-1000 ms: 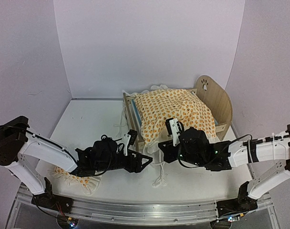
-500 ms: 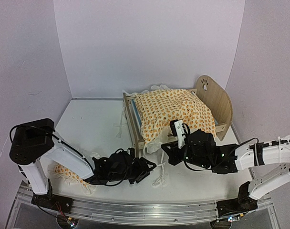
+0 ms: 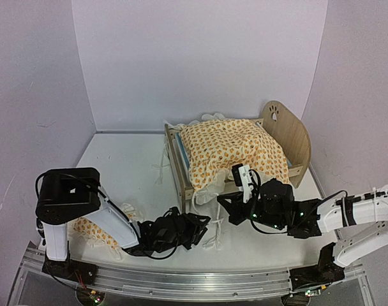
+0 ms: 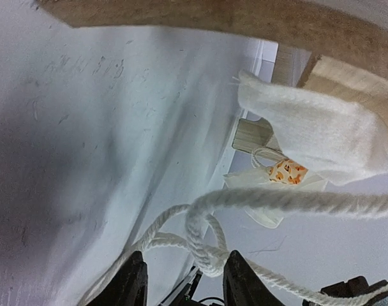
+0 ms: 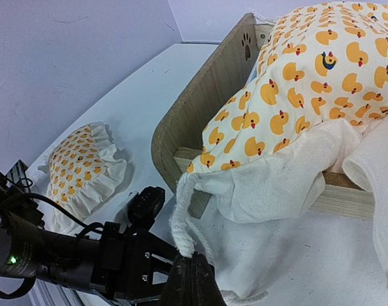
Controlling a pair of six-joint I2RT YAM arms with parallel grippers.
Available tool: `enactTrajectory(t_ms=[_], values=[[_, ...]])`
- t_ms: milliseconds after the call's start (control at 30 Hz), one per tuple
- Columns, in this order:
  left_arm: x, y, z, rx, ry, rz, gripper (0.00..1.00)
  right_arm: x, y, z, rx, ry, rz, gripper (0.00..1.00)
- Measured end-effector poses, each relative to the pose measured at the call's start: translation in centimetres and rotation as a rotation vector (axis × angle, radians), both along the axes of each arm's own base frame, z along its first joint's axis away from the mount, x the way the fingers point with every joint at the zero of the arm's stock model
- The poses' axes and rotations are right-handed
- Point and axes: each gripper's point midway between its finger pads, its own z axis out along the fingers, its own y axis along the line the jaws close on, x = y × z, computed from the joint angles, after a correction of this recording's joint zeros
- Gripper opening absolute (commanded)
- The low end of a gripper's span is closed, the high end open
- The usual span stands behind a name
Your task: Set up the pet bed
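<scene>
The pet bed (image 3: pixel 287 132) stands at the back right, with its low side rail toward the arms. The striped mattress is almost hidden under the orange duck-print blanket (image 3: pixel 231 148). The blanket's white edge and cords hang over the side rail. My right gripper (image 5: pixel 191 275) is shut on a white blanket cord (image 5: pixel 183 213) just in front of the side rail; it also shows in the top view (image 3: pixel 226 203). My left gripper (image 4: pixel 181 284) is open, low over the table, with a knotted cord (image 4: pixel 207 255) lying between its fingers. It shows in the top view (image 3: pixel 199 224) too.
The small ruffled duck-print pillow (image 3: pixel 92 233) lies at the front left; it also shows in the right wrist view (image 5: pixel 85 167). More white cord (image 3: pixel 214 237) trails on the table between the grippers. Purple walls close in on both sides and the back.
My left arm has swung right and dropped low, bringing its gripper up to the cords on the table. My right gripper has drifted slightly right, still holding the cord.
</scene>
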Motion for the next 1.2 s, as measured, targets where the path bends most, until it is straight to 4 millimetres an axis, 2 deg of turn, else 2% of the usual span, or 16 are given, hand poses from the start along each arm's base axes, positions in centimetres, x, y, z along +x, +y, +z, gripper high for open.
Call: enactTrajectory(t_ms=[100, 133, 333, 467, 533, 667, 767, 867, 933, 1033, 1100, 1133, 1200], values=[[-0.6, 0.2, 0.1, -0.014, 0.001, 0.018, 0.54, -0.1, -0.1, 0.0, 0.003, -0.004, 0.004, 0.0], [-0.7, 0.2, 0.1, -0.016, 0.001, 0.022, 0.55, -0.1, -0.1, 0.1, 0.004, -0.005, 0.004, 0.0], [-0.2, -0.3, 1.5, -0.12, 0.002, 0.061, 0.43, -0.1, 0.0, 0.2, 0.007, -0.009, 0.007, 0.0], [0.5, -0.5, 0.3, -0.126, 0.0, 0.075, 0.35, -0.1, 0.0, 0.2, 0.008, -0.009, 0.007, 0.0], [0.9, -0.6, -0.1, -0.119, -0.006, 0.078, 0.25, -0.1, 0.0, 0.2, 0.007, -0.01, 0.007, 0.0], [1.6, -0.5, 0.3, -0.101, -0.06, 0.077, 0.03, -0.1, -0.1, 0.3, 0.008, -0.013, 0.007, 0.0], [2.0, 0.3, 1.3, -0.04, -0.155, 0.057, 0.0, -0.1, -0.5, 0.4, 0.011, -0.018, 0.0, 0.0], [2.3, 1.4, 4.5, 0.074, -0.311, 0.009, 0.0, 0.2, -1.2, 0.2, -0.007, -0.024, -0.038, 0.0], [2.6, 1.5, 8.8, 0.173, -0.458, -0.037, 0.0, 0.6, -1.7, 0.0, -0.025, -0.028, -0.069, 0.0], [3.3, 0.5, 15.5, 0.29, -0.671, -0.1, 0.0, 0.9, -2.4, -0.2, -0.049, -0.031, -0.103, 0.0], [3.6, 0.2, 19.1, 0.361, -0.798, -0.148, 0.0, 1.1, -2.9, -0.1, -0.054, -0.035, -0.124, 0.0], [3.9, 0.2, 20.1, 0.413, -0.85, -0.177, 0.0, 1.2, -3.0, 0.1, -0.053, -0.038, -0.132, 0.0], [4.9, 0.7, 20.8, 0.553, -0.93, -0.229, 0.0, 1.3, -3.2, 0.7, -0.048, -0.044, -0.149, 0.0]])
